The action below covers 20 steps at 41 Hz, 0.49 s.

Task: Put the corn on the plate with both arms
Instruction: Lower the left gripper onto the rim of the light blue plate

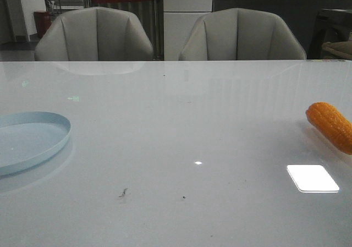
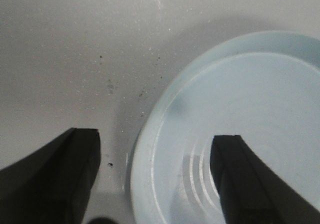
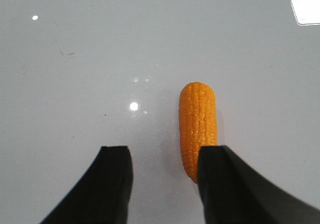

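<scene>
- 2 pincers hang over the table (image 1: pixel 181 126), both with jaws spread and nothing between them.
- Left pincer (image 2: pixel 156 176) hovers above the pale blue plate (image 2: pixel 240 114), 1 finger over the plate, the other over bare table.
- Right pincer (image 3: pixel 162 184) hovers by the orange corn (image 3: pixel 198 126); 1 finger hides the cob's near end.
- Corn lies at the table's right edge, well apart from the plate at the left edge.
</scene>
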### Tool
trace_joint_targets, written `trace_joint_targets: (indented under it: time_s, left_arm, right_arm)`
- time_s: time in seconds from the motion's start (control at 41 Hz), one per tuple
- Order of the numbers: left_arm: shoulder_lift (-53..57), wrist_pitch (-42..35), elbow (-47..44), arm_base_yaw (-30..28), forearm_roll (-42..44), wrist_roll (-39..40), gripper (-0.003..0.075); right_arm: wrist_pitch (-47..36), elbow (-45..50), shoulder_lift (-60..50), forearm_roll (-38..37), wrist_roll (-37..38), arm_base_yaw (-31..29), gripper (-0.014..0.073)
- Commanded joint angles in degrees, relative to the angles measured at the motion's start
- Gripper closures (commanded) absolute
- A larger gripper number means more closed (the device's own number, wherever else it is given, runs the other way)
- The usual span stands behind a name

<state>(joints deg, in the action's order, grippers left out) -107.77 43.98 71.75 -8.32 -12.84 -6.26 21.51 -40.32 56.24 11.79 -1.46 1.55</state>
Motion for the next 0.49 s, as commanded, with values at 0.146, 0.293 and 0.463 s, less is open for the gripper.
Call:
trace_joint_targets:
  time_s: [0.146, 0.293, 0.463]
  left_arm:
    - [-2.4, 4.5, 2.9, -0.2, -0.8, 0.6, 0.0212]
    - [-2.4, 4.8, 2.9, -0.1, -0.8, 0.1, 0.0318]
    - [-2.4, 4.6, 2.9, 0.0, -0.8, 0.0, 0.0616]
  right_arm:
    - [-2.9, -2.1, -0.5, -0.3, -0.3, 0.0, 0.0168]
    - [-2.9, -2.1, -0.5, -0.3, -0.3, 0.0, 0.0168]
    - [-2.9, -2.1, -0.5, -0.3, -0.3, 0.0, 0.0168]
